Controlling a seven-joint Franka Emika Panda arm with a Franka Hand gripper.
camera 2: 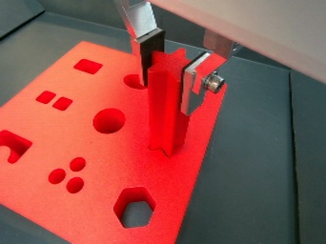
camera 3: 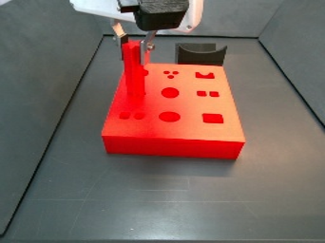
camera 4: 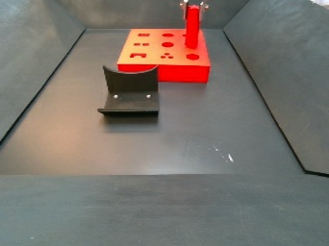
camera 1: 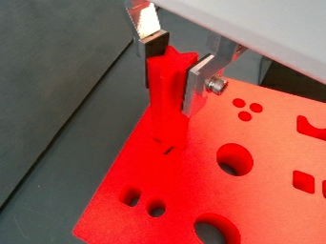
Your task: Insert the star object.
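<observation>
The star object [camera 2: 166, 105] is a long, bright red, ridged peg. It stands upright with its lower end at the big red block [camera 2: 64, 129], close to one edge of it. That end sits at a hole in the surface. My gripper [camera 2: 173, 69] is shut on the peg's upper end, one pad on each side. This also shows in a wrist view, with the gripper [camera 1: 174, 69], the peg [camera 1: 163, 105] and the block [camera 1: 254, 181]. In both side views the gripper [camera 3: 137, 38] [camera 4: 194, 5] holds the peg [camera 3: 132, 71] [camera 4: 191, 27] over the block [camera 3: 191, 106] [camera 4: 161, 72].
The block's top has several shaped holes: round, square, hexagonal and small dots. A dark grey fixture [camera 3: 202, 52] [camera 4: 129, 91] with a curved notch stands on the dark floor beside the block. Sloping dark walls enclose the floor.
</observation>
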